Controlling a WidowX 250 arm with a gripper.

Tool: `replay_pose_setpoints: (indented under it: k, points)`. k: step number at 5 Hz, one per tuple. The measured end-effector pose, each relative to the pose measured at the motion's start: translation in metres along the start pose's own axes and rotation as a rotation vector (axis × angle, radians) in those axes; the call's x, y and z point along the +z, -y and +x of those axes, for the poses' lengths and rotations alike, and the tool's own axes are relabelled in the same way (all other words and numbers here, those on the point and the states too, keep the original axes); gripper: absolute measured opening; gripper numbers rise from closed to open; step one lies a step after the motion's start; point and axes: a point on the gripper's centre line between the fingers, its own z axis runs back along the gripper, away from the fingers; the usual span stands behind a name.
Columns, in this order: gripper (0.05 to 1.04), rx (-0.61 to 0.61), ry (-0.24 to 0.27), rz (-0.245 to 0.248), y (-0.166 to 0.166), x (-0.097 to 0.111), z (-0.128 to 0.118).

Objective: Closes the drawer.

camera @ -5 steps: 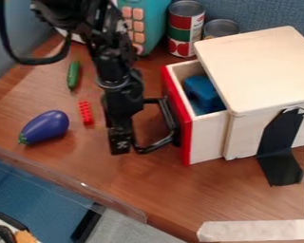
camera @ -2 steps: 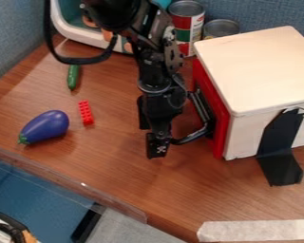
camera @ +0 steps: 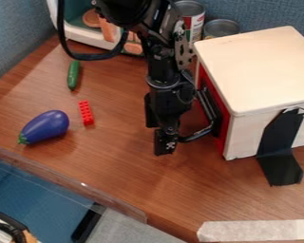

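Jaws [camera: 157, 137] spread, I have them beside the black handle [camera: 198, 135] at their three o'clock, presumably to push, not grip. The red-fronted drawer [camera: 223, 135] looks nearly flush with its wooden cabinet [camera: 256, 66].

A brown wood-grain tabletop [camera: 126, 178] stands against blue-grey fabric partition walls [camera: 21, 35] at far left and behind.
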Motion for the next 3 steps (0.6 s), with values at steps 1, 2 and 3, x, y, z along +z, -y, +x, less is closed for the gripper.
replay_pose_setpoints:
  k: [1, 2, 3]
  points:
    - [1.000, 0.110, 0.019, 0.025, -0.010, 0.019, -0.022]
    - [0.999, 0.348, 0.024, 0.069, -0.023, 0.051, -0.074]
    - [0.998, 0.487, 0.092, 0.093, -0.028, 0.088, -0.115]
